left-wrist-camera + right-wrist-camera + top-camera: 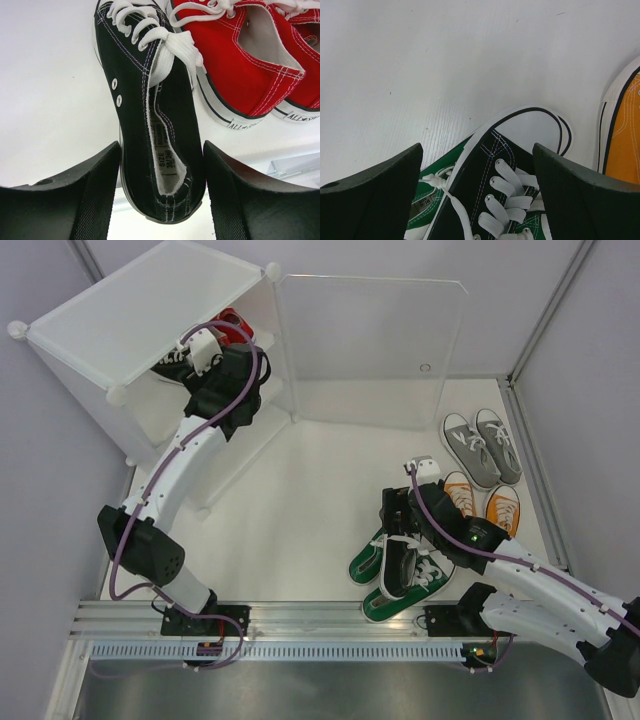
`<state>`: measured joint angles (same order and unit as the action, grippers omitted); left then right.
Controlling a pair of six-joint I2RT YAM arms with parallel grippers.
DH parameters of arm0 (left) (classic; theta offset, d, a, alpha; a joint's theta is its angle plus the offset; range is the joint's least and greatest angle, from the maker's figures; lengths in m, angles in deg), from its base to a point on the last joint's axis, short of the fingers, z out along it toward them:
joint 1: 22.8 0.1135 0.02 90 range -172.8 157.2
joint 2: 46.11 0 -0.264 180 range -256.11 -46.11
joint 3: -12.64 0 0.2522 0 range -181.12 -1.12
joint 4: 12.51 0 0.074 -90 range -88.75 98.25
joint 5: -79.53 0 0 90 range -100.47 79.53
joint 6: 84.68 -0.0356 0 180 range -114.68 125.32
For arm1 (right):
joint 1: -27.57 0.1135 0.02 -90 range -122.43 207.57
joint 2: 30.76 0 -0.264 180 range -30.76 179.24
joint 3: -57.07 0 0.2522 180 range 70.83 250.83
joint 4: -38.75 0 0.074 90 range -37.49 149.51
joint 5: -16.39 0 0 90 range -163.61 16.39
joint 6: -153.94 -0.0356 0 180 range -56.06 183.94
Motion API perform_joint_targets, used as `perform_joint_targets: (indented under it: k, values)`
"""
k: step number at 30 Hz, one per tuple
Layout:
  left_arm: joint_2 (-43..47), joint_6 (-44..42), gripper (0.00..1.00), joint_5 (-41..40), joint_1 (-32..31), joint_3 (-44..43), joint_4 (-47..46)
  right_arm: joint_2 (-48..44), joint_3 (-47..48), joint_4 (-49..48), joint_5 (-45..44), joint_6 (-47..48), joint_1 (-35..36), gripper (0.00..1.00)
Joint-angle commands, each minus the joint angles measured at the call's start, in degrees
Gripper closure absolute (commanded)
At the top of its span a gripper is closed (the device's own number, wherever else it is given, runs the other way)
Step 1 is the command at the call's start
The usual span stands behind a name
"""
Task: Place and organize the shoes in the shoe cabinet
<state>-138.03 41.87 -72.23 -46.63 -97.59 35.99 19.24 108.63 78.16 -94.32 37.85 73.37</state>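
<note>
Cabinet: the shoe cabinet (150,292) stands at the far left of the table (300,505), set at an angle, with its clear door panel (370,350) open toward the middle.
Left arm: the left arm (190,455) reaches through the open front, under the top panel.
Left jaws: they straddle the heel of a black shoe (150,75), one finger close against each side. They press on it.
Black shoe inside: it rests on a white shelf, heel toward the wrist camera and toe pointing deeper in.
Red pair: the red shoes (240,55) sit just beside it on the same shelf, on its right in the wrist view, heels the same way.
Right arm: the right arm (520,570) bends over the near right part of the table.
Right jaws: spread wide and holding nothing, with the laced part of the second black shoe (485,190) between them.
Second black shoe: it lies laces up on top of the green shoes (385,605), near the arm bases.
Orange pair: the orange shoes (480,502) lie side by side just right of the green ones.
Grey pair: the grey shoes (482,447) lie beyond the orange pair, near the right edge.
</note>
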Motion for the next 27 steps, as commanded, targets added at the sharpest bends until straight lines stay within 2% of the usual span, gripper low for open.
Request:
perform_joint_targets:
  k: [1, 6, 7, 10, 17, 27]
  values:
    - [-0.72, 3.17, 0.53, -2.13, 0.98, -1.97, 8.15, -0.87, 0.08, -1.92, 0.32, 0.42, 0.08, 0.06]
    - [-2.12, 0.54, 0.73, -5.65, 1.16, -5.04, 7.80, -1.13, 0.08, -2.01, 0.32, 0.33, -0.01, 0.06]
    - [-2.21, 0.19, 0.81, -6.00, 1.33, -5.57, 7.71, -1.13, 0.08, -2.09, 0.32, 0.33, -0.01, 0.07]
    - [-3.09, -1.22, 0.91, -4.35, 2.30, -7.59, 7.36, -1.13, 0.08, -2.18, 0.23, 0.33, -0.01, 0.07]
    - [-4.32, -5.00, 0.97, -3.10, 3.44, -8.47, 2.97, -1.04, -0.01, -2.18, 0.06, 0.33, -0.01, 0.07]
    - [-5.55, -9.75, 0.96, -1.79, 5.64, -8.30, -3.89, -0.52, -0.01, -2.18, -0.03, 0.33, -0.01, 0.07]
